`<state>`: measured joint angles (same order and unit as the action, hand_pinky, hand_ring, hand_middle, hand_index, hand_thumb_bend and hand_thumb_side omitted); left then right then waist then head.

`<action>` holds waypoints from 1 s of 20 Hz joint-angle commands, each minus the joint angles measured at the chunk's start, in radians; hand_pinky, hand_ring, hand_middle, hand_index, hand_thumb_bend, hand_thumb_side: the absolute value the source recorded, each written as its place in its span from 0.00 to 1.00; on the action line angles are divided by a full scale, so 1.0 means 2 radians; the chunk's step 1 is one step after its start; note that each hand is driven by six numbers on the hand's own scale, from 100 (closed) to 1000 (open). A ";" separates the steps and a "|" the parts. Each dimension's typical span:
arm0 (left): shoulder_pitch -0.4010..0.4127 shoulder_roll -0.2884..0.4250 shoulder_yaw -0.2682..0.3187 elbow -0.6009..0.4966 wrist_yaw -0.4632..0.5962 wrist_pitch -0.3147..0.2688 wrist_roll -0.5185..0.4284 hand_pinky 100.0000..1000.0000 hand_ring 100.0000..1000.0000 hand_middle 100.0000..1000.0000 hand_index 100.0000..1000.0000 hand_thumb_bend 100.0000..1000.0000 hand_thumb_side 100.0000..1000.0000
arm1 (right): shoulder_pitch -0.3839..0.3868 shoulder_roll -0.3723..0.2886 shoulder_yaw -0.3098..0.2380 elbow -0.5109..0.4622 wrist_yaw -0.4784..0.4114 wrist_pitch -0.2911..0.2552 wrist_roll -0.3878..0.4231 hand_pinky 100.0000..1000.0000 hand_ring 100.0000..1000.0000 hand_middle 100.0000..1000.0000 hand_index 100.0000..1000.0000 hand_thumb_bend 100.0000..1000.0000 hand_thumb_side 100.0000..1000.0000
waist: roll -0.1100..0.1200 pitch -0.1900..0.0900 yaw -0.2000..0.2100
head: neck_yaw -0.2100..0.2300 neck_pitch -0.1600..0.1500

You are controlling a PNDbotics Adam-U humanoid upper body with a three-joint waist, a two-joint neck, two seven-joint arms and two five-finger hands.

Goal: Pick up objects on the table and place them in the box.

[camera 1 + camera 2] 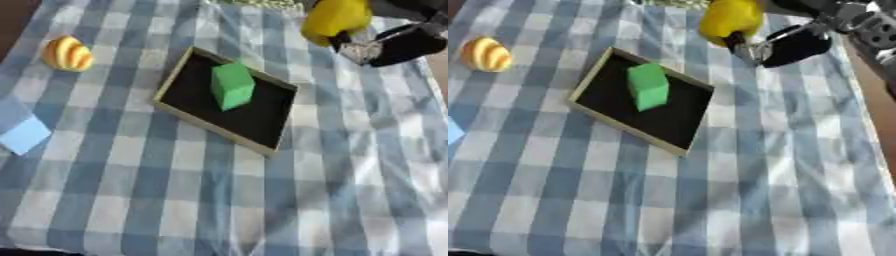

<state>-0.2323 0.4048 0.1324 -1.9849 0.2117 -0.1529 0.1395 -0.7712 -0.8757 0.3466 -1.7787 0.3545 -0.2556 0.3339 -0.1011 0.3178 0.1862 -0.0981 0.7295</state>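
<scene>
A shallow black box [262, 122] with a pale rim lies askew on the checked cloth. A green block [232, 85] stands inside it near its upper edge. My right hand [794, 45] comes in from the upper right, fingers curled round a yellow object [730, 19] held above the cloth, just beyond the box's far corner. An orange-yellow ridged object [68, 54] lies at the far left. A light blue flat piece [24, 134] rests at the left edge. My left hand shows in neither view.
The blue-and-white checked cloth [219, 200] covers the table, with wide open cloth below and to the right of the box. Bare brown table shows at the upper left corner and along the right edge.
</scene>
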 commanded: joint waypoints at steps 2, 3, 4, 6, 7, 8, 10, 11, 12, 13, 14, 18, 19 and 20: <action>-0.006 0.014 0.001 -0.008 0.004 -0.003 -0.001 1.00 0.77 0.72 0.83 0.00 0.58 | -0.018 0.029 0.015 0.030 0.013 -0.004 0.027 0.79 0.63 0.46 0.69 0.00 0.20 | 0.002 -0.011 0.001 | -0.003 0.000; -0.007 0.015 0.001 -0.008 0.004 -0.004 0.000 1.00 0.77 0.72 0.83 0.00 0.58 | -0.019 0.036 0.018 0.041 0.018 -0.006 0.030 0.79 0.63 0.46 0.69 0.00 0.20 | 0.002 -0.010 0.001 | -0.003 0.000; -0.008 0.015 0.001 -0.008 0.004 -0.005 0.000 1.00 0.77 0.72 0.83 0.00 0.58 | -0.018 0.043 0.020 0.051 0.026 -0.007 0.033 0.79 0.63 0.46 0.69 0.00 0.20 | 0.002 -0.010 0.001 | -0.003 0.000; -0.008 0.015 0.001 -0.008 0.003 -0.005 0.000 1.00 0.77 0.72 0.83 0.00 0.58 | -0.014 0.054 0.023 0.068 0.040 -0.012 0.036 0.79 0.63 0.46 0.69 0.00 0.20 | 0.002 -0.009 0.001 | -0.004 0.000; -0.008 0.015 0.001 -0.008 0.003 -0.005 0.000 1.00 0.77 0.72 0.83 0.00 0.58 | -0.012 0.058 0.025 0.075 0.046 -0.014 0.036 0.79 0.63 0.46 0.69 0.00 0.20 | 0.002 -0.009 0.002 | -0.004 0.000; -0.008 0.014 0.001 -0.008 0.003 -0.006 0.000 1.00 0.77 0.72 0.83 0.00 0.58 | -0.010 0.063 0.027 0.082 0.051 -0.016 0.037 0.80 0.63 0.46 0.69 0.00 0.17 | 0.002 -0.008 0.002 | -0.004 0.000; -0.009 0.013 0.001 -0.008 0.004 -0.005 -0.001 1.00 0.77 0.72 0.83 0.00 0.58 | -0.007 0.074 0.030 0.093 0.060 -0.020 0.038 0.80 0.63 0.46 0.69 0.00 0.19 | 0.003 -0.007 0.003 | -0.004 -0.001; -0.009 0.012 0.001 -0.008 0.004 -0.005 -0.001 1.00 0.77 0.72 0.83 0.00 0.58 | -0.006 0.080 0.032 0.097 0.064 -0.022 0.038 0.80 0.63 0.46 0.69 0.00 0.19 | 0.003 -0.007 0.004 | -0.005 -0.001; -0.009 0.011 0.000 -0.008 0.004 -0.005 -0.001 1.00 0.77 0.72 0.83 0.00 0.58 | -0.005 0.086 0.034 0.101 0.069 -0.024 0.040 0.80 0.64 0.47 0.69 0.00 0.19 | 0.003 -0.007 0.005 | -0.005 -0.001; -0.009 0.011 0.000 -0.008 0.004 -0.005 -0.001 1.00 0.77 0.72 0.83 0.00 0.58 | -0.005 0.091 0.037 0.105 0.074 -0.026 0.042 0.80 0.64 0.47 0.69 0.00 0.19 | 0.003 -0.006 0.006 | -0.006 -0.002; -0.010 0.010 0.000 -0.008 0.004 -0.005 -0.002 1.00 0.77 0.72 0.83 0.00 0.58 | -0.004 0.096 0.040 0.109 0.079 -0.028 0.045 0.81 0.65 0.49 0.70 0.00 0.20 | 0.003 -0.006 0.007 | -0.006 -0.002; -0.009 0.010 0.001 -0.008 0.004 -0.005 -0.002 1.00 0.77 0.72 0.83 0.00 0.58 | 0.000 0.105 0.046 0.121 0.100 -0.033 0.058 0.82 0.71 0.55 0.74 0.00 0.24 | 0.004 -0.005 0.010 | -0.006 -0.002; -0.009 0.010 0.001 -0.008 0.004 -0.005 -0.002 1.00 0.77 0.72 0.83 0.00 0.58 | 0.001 0.106 0.047 0.122 0.104 -0.034 0.061 0.82 0.72 0.56 0.75 0.00 0.24 | 0.004 -0.005 0.010 | -0.006 -0.002; -0.009 0.010 0.001 -0.008 0.004 -0.005 -0.002 1.00 0.78 0.72 0.83 0.00 0.58 | 0.002 0.106 0.048 0.122 0.108 -0.036 0.065 0.83 0.75 0.61 0.79 0.00 0.27 | 0.004 -0.005 0.010 | -0.006 -0.002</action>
<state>-0.2398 0.4059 0.1317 -1.9849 0.2153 -0.1619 0.1375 -0.7551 -0.6513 0.4498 -1.5327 0.5565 -0.3237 0.4558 -0.1008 0.3188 0.2061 -0.1081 0.7295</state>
